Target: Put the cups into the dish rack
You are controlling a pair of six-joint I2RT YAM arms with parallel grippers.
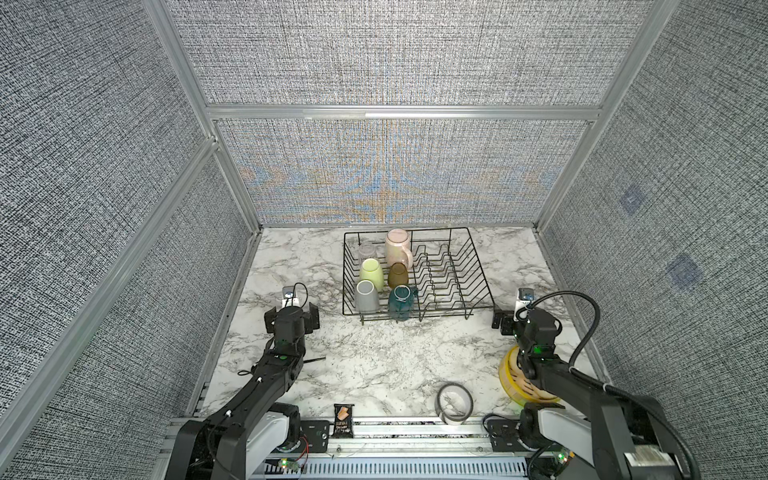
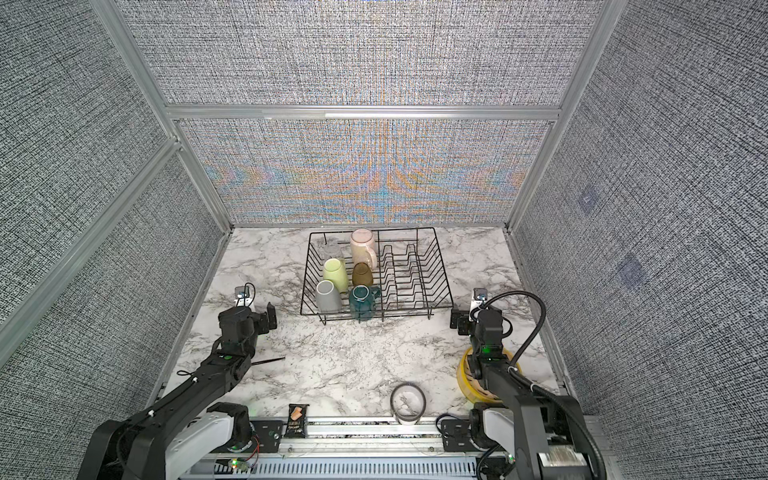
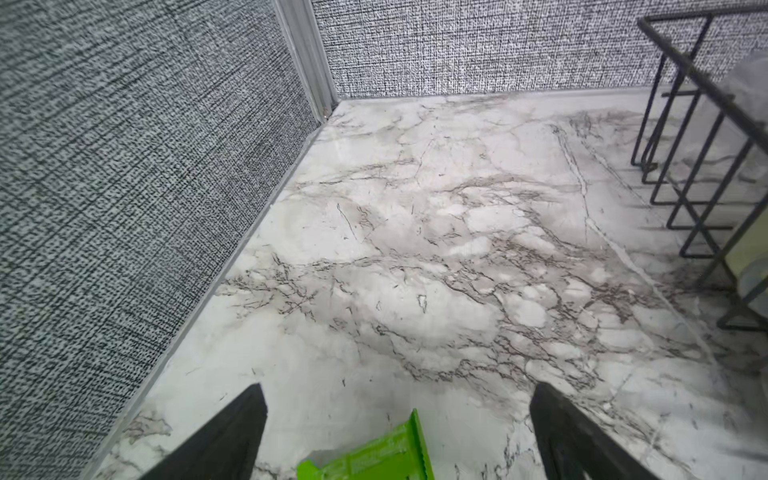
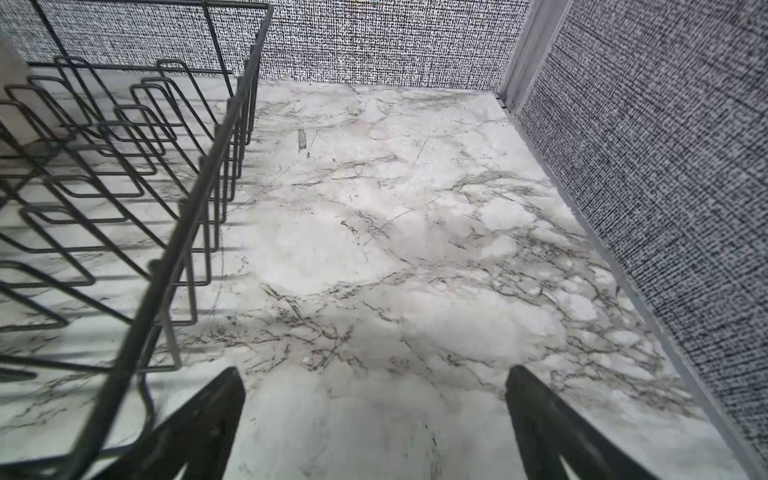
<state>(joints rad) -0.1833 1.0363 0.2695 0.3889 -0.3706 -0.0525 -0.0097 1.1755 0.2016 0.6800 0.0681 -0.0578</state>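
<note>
On the marble table (image 1: 374, 353), far centre, the dish rack (image 1: 481, 268) holds all six cups in its left section: pink mug (image 1: 397, 247) and small clear glass (image 1: 367, 250) at the back, pale green mug (image 1: 372, 274) and amber tumbler (image 1: 398, 275) in the middle, grey mug (image 1: 366, 296) and dark teal mug (image 1: 401, 302) at the front rail. No cup is visible on the table, so I judge loading complete. My left gripper (image 3: 397, 386) and right gripper (image 4: 376, 374) both stand with jaws spread wide, holding nothing, one either side of the rack. Hazards noted: my right jaws sit just beside the rack's near right corner, and any inward swing could hook the wire, drag the rack and tip the cups. The teal mug rests close against the front rail and appears the likeliest to go over. The clear glass is faint in both top views; a further reach into that corner risks striking it. My right arm passes over the yellow basket (image 1: 513, 382); a low retreat could knock it. The tape ring (image 1: 454, 402) lies well apart.
</note>
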